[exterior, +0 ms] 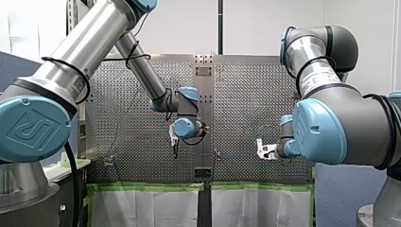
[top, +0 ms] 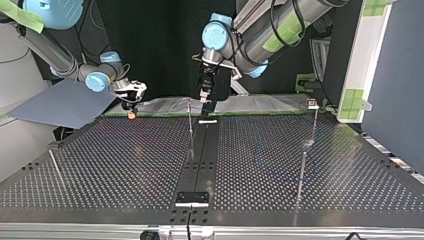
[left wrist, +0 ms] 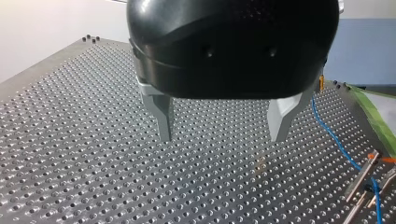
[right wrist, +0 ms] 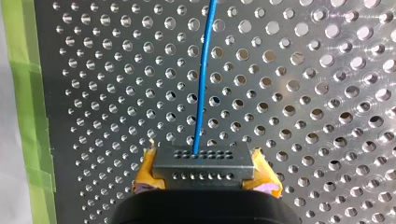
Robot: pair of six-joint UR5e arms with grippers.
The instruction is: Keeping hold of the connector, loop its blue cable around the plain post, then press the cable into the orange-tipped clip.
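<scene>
Between my right arm's yellow fingers (right wrist: pixel 145 171) sits the connector (right wrist: pixel 203 162).

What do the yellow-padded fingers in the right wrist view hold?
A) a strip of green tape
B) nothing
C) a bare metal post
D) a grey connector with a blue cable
D: my right gripper has its fingers pressed on both sides of the grey connector, and the blue cable runs out of it ahead.

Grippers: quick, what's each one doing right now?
Left gripper: open, holding nothing.
Right gripper: shut on the connector of the blue cable.
</scene>
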